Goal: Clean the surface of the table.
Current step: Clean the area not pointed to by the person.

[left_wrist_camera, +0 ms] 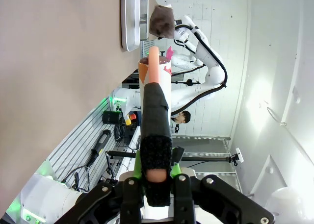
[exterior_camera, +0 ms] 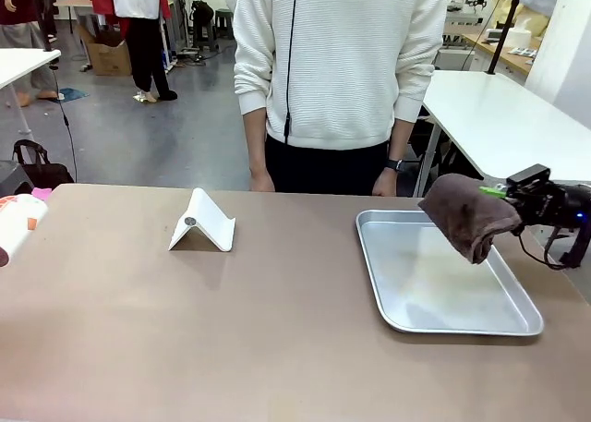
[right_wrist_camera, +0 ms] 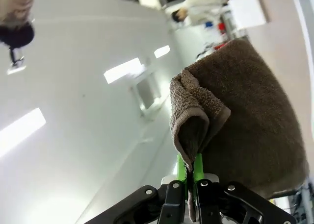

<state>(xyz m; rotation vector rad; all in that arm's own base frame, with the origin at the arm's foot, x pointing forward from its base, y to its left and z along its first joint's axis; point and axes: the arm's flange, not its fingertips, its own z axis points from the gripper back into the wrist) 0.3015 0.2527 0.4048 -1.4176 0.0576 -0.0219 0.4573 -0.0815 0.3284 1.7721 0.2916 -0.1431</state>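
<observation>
The brown-taupe table [exterior_camera: 277, 339] spreads across the front view and runs down the left of the left wrist view as the table [left_wrist_camera: 49, 62]. My right gripper [exterior_camera: 506, 195] is shut on a dark brown cloth [exterior_camera: 466, 217] that hangs just above the far right corner of a metal tray [exterior_camera: 443, 283]. Seen from the right wrist, the green pads [right_wrist_camera: 182, 169] pinch a fold of the cloth [right_wrist_camera: 245, 116]. My left gripper [left_wrist_camera: 156, 91] is shut on a white bottle [left_wrist_camera: 156, 72] with orange and pink parts. That bottle [exterior_camera: 18, 223] is held above the table's far left edge.
A white folded stand [exterior_camera: 201, 222] sits on the table left of centre. A person in a white sweater stands at the far side with a hand [exterior_camera: 261, 182] by the table edge. White-topped tables stand behind on the right.
</observation>
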